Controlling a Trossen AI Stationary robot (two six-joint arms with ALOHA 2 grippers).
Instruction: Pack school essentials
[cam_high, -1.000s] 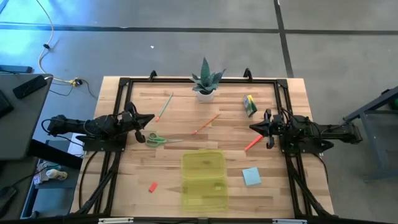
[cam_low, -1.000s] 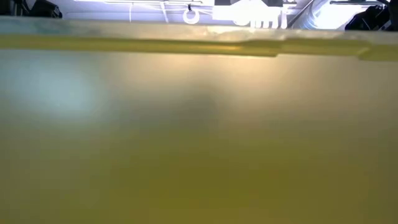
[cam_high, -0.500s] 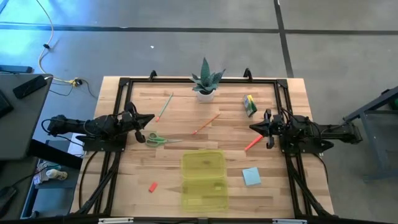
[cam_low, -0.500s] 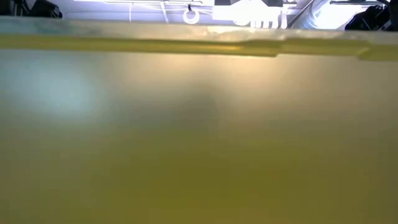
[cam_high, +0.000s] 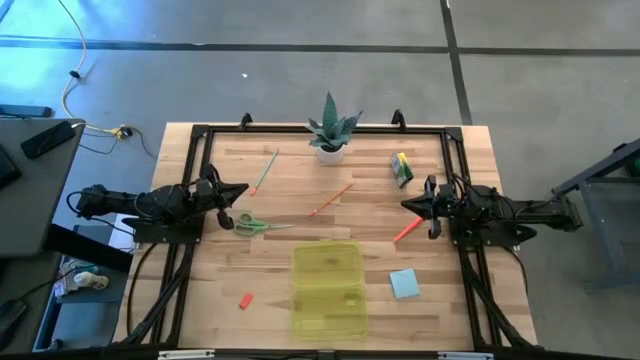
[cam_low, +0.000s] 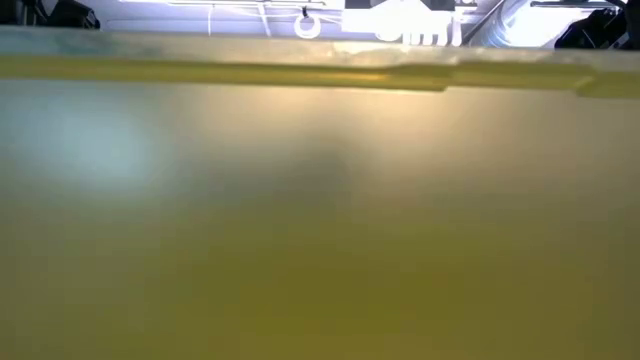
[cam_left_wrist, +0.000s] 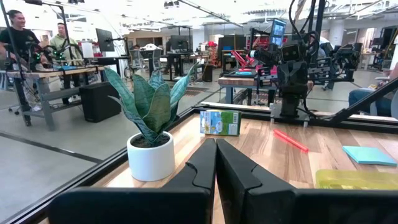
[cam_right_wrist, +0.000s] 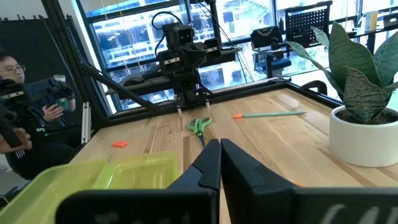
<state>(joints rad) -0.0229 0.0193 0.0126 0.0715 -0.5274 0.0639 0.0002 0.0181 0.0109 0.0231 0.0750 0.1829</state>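
My left gripper (cam_high: 243, 188) rests shut and empty at the table's left side, just beyond the green-handled scissors (cam_high: 250, 224). My right gripper (cam_high: 405, 206) rests shut and empty at the right side, near the red marker (cam_high: 406, 230). An orange pencil (cam_high: 331, 198) and a pale pencil (cam_high: 264, 171) lie mid-table. The crayon box (cam_high: 401, 168) lies far right, the light-blue notepad (cam_high: 404, 284) near right, the red eraser (cam_high: 245, 300) near left. The yellow-green case (cam_high: 327, 289) lies open at the near middle.
A potted spiky plant (cam_high: 331, 130) stands at the far middle edge. A black frame (cam_high: 320, 128) runs around the tabletop. The case wall (cam_low: 320, 220) fills the low view. People (cam_left_wrist: 25, 37) show in the room beyond the table.
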